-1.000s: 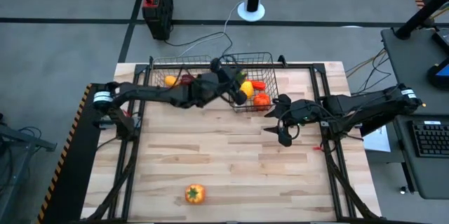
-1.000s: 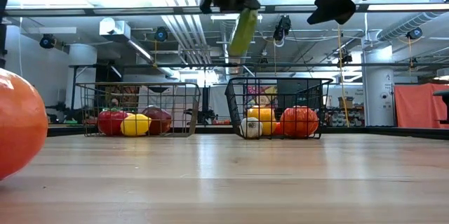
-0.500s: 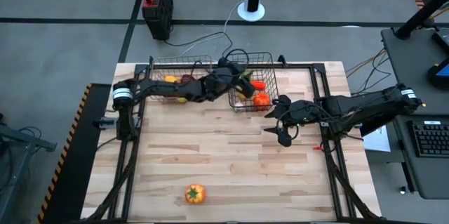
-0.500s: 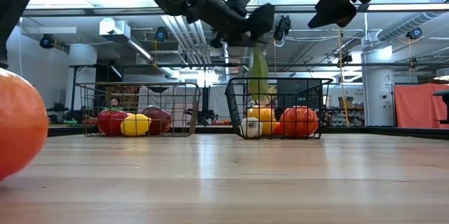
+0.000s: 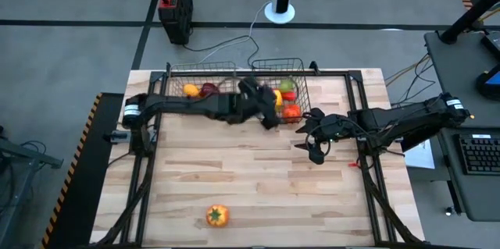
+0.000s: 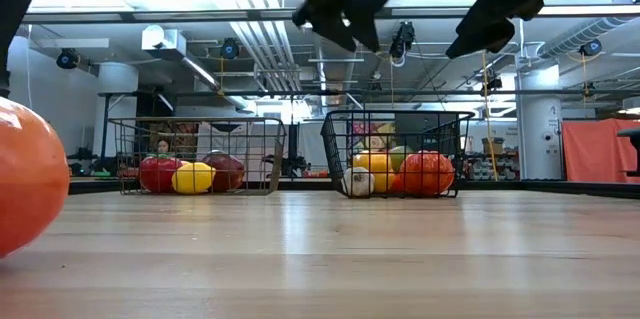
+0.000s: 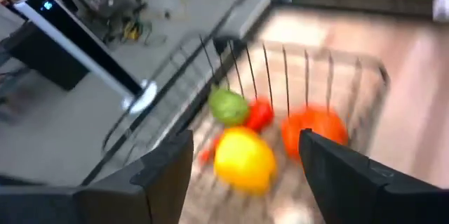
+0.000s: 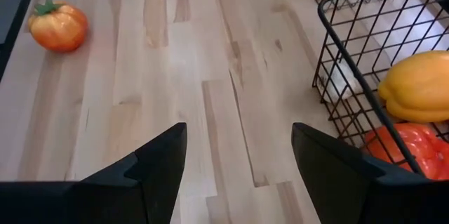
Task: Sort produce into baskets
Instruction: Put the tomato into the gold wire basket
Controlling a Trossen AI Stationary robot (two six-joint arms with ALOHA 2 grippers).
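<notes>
Two wire baskets stand at the table's far edge. The left basket holds a lemon and red fruits. The right basket holds a green cucumber, a yellow pepper, an orange-red piece and white garlic. My left gripper hangs open and empty above that basket's near left corner. My right gripper hovers open and empty over the table, near side of the right basket. An orange pepper sits on the table near the front edge.
Bare wood lies between the baskets and the orange pepper. A dark frame runs along the table's left and right sides. The right basket's wire corner stands close beside my right gripper.
My left gripper carried the green cucumber out over the right basket, opened and let it go. The cucumber has fallen in among the other pieces. The gripper has then sunk a little, still over the basket.
</notes>
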